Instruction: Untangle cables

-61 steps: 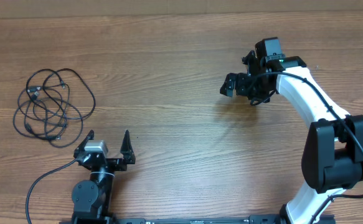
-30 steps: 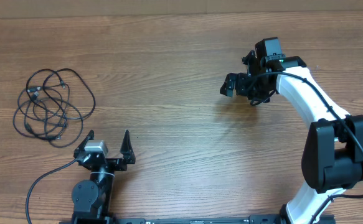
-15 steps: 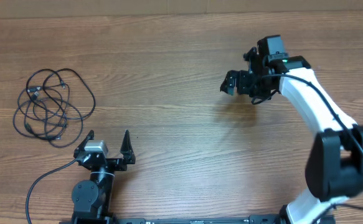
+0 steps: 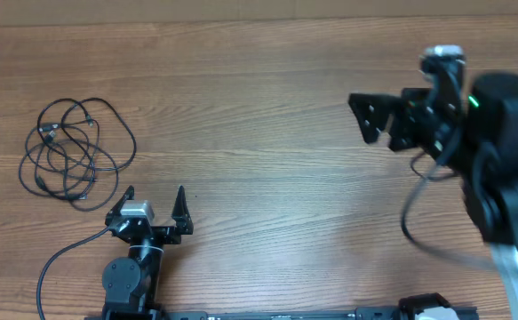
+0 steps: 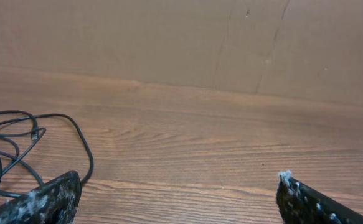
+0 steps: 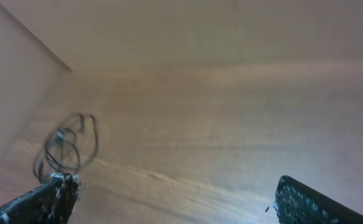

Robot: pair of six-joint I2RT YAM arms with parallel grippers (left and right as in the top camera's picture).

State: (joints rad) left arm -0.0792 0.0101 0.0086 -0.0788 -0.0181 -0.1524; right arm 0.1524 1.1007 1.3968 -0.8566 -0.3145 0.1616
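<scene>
- Two arms stand at the near edge of a wooden surface [image 4: 259, 71], the left one low at the near left, the right one reaching over the right side.
- Several thin black cables [image 4: 74, 153] lie in one loose tangle of overlapping loops on the far left of the surface, with small pale plug tips showing among the strands.
- The left claw [image 4: 155, 191] sits just near of the tangle and slightly to its right, close but not touching; its fingers are spread wide apart with bare wood between them.
- From the left wrist, the cables [image 5: 19, 149] curl in at the left edge, one loop running just beside the left fingertip.
- The right claw [image 4: 366, 117] is blurred in the overhead view, well apart from the tangle and pointing left towards it.
- From the right wrist, its fingers [image 6: 41, 199] stand wide apart, and the cables [image 6: 69, 146] appear small and blurred, far off on the left.
- A thicker black cord [image 4: 59, 258] curves off the left arm's wrist.
</scene>
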